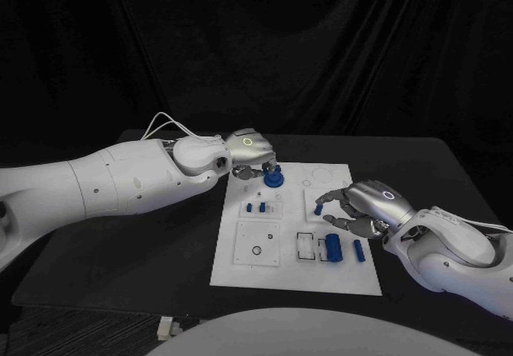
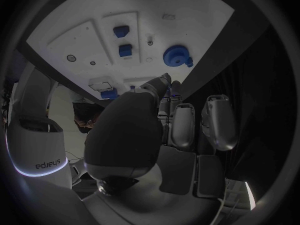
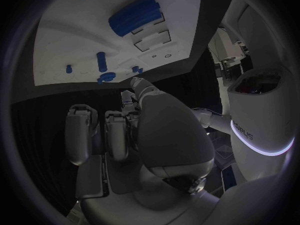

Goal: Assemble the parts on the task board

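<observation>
The white task board [image 1: 241, 256] lies mid-table. My left hand [image 1: 248, 152] hovers at its far edge, fingers drawn in, close by a round blue part [image 1: 273, 178]. My right hand [image 1: 363, 204] is over the board's right side, fingers spread, a small blue piece [image 1: 319, 210] by its fingertips; this hand grips nothing. A blue cylinder [image 1: 333, 247] and a blue bar [image 1: 359, 251] lie near the front right.
Two small blue pieces [image 1: 256, 207] stand in the board's left middle, also in the left wrist view as small blue pieces [image 2: 123, 41]. The blue cylinder [image 3: 133, 15] lies beside rectangular slots [image 3: 153, 35]. Black table [image 1: 128, 252] surrounds the board.
</observation>
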Motion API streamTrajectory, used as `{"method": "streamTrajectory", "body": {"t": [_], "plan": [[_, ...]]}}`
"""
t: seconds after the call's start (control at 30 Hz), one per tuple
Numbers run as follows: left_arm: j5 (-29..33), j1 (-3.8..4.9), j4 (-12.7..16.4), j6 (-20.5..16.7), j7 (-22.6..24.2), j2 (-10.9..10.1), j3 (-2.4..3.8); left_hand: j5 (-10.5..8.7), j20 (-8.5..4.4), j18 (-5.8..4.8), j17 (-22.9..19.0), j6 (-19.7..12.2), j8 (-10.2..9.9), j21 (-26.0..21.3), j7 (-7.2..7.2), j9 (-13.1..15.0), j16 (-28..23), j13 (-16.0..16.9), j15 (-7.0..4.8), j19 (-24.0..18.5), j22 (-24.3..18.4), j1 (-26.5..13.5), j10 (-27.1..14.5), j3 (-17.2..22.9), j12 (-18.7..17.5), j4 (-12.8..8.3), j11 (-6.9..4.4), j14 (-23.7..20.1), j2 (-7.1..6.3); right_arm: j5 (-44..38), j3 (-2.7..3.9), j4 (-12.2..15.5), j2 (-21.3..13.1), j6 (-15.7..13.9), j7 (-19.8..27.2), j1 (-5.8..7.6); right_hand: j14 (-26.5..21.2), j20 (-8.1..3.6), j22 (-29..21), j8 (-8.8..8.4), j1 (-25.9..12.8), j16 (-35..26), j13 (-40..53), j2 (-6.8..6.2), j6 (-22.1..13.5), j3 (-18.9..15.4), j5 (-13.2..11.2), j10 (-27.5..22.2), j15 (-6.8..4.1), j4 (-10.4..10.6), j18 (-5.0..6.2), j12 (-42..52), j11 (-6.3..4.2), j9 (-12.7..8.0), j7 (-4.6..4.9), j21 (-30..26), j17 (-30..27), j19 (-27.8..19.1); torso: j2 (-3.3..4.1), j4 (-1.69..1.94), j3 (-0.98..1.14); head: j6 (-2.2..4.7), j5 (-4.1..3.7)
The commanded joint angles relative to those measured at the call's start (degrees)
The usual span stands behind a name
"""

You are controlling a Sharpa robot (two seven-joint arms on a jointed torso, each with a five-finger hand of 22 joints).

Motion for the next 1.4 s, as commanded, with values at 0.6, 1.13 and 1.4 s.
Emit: {"method": "streamTrajectory", "body": {"t": [0.6, 1.13, 1.4], "plan": [[0.0, -1.77, -1.9, 2.4, -0.8, -0.6, -0.05, -2.14, -0.19, -0.15, -1.0, 0.6, -0.8, -0.9, 0.35, -0.2, -0.9, -0.5, -0.27, 0.0, 9.5, -1.2, 0.7, 0.4, -1.8, 0.4, -0.02, 0.2, -0.39, 0.0, 0.03, -0.1, 0.3, 0.8, -1.1, -0.22, 5.2, 0.43, 12.3, 0.21, 0.3, -0.3, 8.0, -0.17, 0.4, 0.3, 0.3, 1.9, 0.45, 0.0, 1.18, -0.4, 0.41, -0.1, -0.01, -0.3, 12.1, 1.9, 0.15, 0.01, 0.02, -0.01, 0.30], [0.0, -3.41, -2.6, 4.1, -1.3, 0.2, -0.05, -2.35, -0.26, -0.07, -1.3, 0.1, -1.2, -1.4, 0.26, -0.3, -1.1, -0.7, -0.33, -0.1, 9.4, -1.3, 0.5, 0.6, -2.4, 0.5, -0.08, 0.1, -0.37, 0.0, 0.03, 0.0, 0.3, 0.8, -1.1, -0.28, 5.2, 0.45, 12.3, 0.19, 0.5, -0.3, 7.9, -0.22, 0.4, 0.4, 0.3, 1.8, 0.47, -0.1, 1.20, -0.4, 0.43, -0.2, 0.01, -0.4, 12.1, 1.8, 0.10, -0.01, 0.01, -0.01, 0.11], [0.0, -3.69, -2.8, 5.1, -1.4, 0.7, -0.05, -2.30, -0.28, -0.04, -1.4, 0.0, -1.3, -1.5, 0.29, -0.4, -1.2, -0.7, -0.34, -0.2, 9.3, -1.4, 0.5, 0.7, -2.4, 0.6, -0.04, 0.1, -0.32, 0.0, 0.03, -0.1, 0.3, 0.8, -1.1, -0.31, 5.2, 0.45, 12.3, 0.19, 0.5, -0.3, 7.9, -0.22, 0.4, 0.4, 0.3, 1.8, 0.47, -0.1, 1.20, -0.4, 0.43, -0.2, 0.01, -0.4, 12.1, 1.8, 0.12, -0.04, 0.03, -0.01, 0.12]]}}
